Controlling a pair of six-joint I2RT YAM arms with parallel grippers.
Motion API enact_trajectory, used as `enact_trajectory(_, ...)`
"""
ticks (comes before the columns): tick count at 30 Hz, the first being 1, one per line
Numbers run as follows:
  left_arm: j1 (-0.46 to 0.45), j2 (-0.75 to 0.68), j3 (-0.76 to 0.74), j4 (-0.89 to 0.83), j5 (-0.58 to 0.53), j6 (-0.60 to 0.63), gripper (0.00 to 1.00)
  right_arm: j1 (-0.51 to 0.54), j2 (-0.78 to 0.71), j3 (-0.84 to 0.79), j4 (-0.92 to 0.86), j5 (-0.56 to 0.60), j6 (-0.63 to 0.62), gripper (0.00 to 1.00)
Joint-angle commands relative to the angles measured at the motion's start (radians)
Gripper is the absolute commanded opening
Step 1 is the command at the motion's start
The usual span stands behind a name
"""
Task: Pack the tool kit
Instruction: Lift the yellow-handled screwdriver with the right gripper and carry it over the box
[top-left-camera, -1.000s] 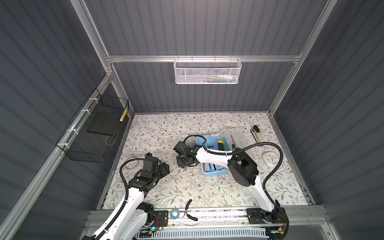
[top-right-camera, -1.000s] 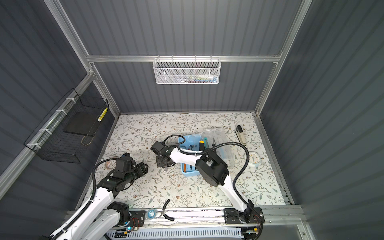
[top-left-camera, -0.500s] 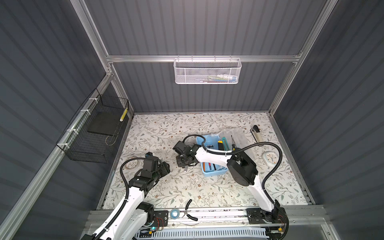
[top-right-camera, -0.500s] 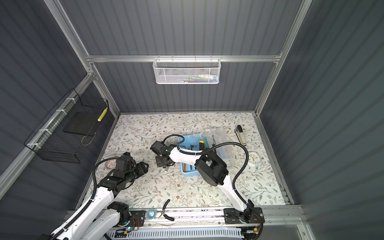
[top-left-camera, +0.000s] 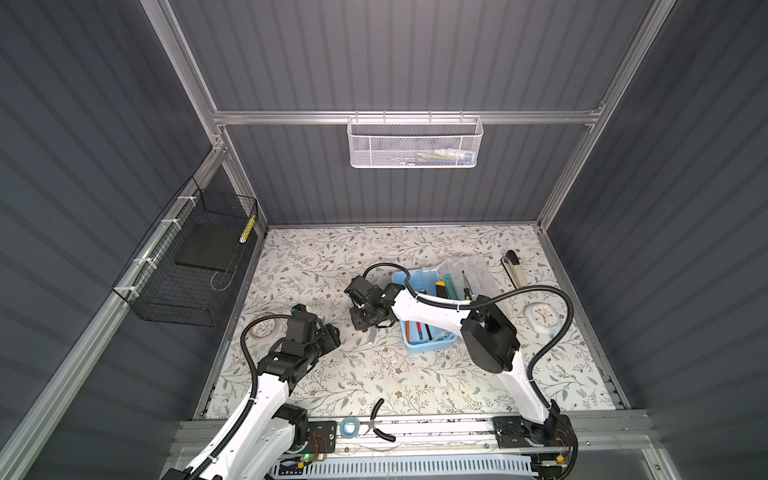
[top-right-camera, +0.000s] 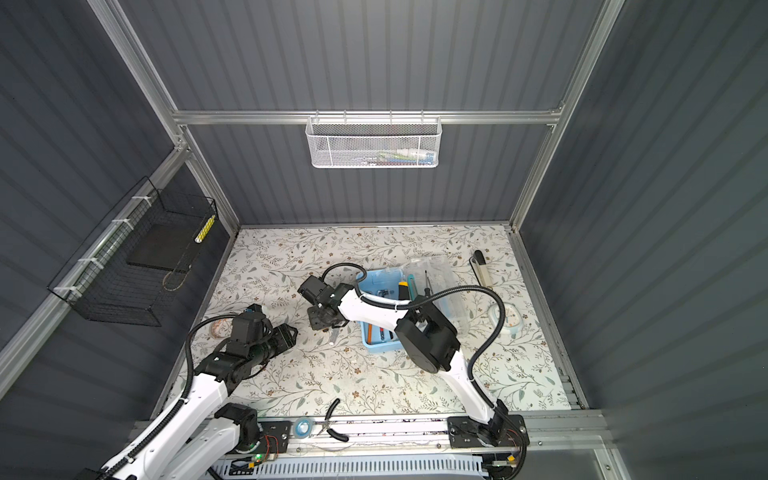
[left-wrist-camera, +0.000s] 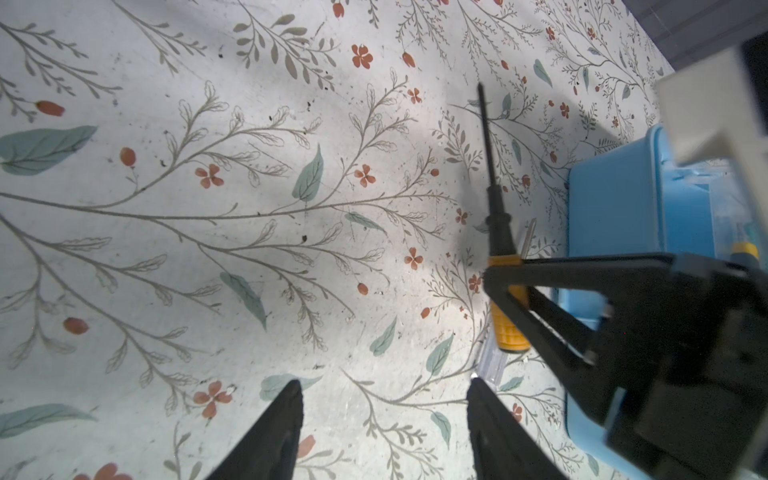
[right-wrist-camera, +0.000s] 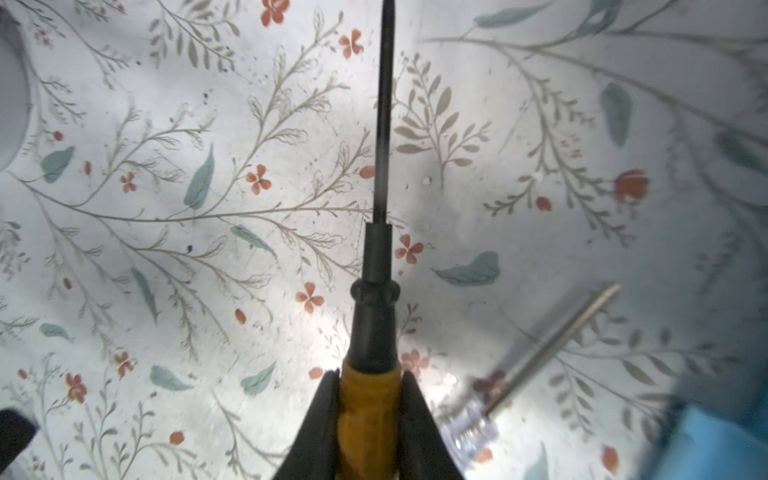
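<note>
— Where can we pass?
— Over the bare mat (top-left-camera: 332, 257) toward the back and along the front; between the left gripper (left-wrist-camera: 384, 381) and right gripper (right-wrist-camera: 368, 376) we get only a narrow strip.
— What stops us?
— The orange screwdriver (right-wrist-camera: 374, 324) jutting from the right gripper, the clear screwdriver (right-wrist-camera: 552, 345) lying by the box (top-left-camera: 430, 347), the right arm (top-left-camera: 428, 309) across it, pliers (top-left-camera: 376, 409) at the front edge
</note>
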Motion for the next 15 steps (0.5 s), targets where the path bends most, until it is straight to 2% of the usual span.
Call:
enact_trajectory(1,0.004,-0.005,0.041,-0.023,0.005,0.031,0.64,-0.020,-0.178,-0.061,-0.025,0.063,-0.062,0.00)
enact_trajectory(5,0.005,0.002,0.040,-0.012,0.006,0.038,0.64,-0.056,-0.364,-0.186,-0.062,0.124,-0.111,0.00)
enact_trajectory(8,0.004,0.004,0.034,-0.003,0.006,0.040,0.63,-0.073,-0.496,-0.254,-0.118,0.212,-0.165,0.00)
enact_trajectory(15,0.005,0.014,0.037,0.006,0.006,0.050,0.63,-0.123,-0.652,-0.302,-0.373,0.518,-0.234,0.00)
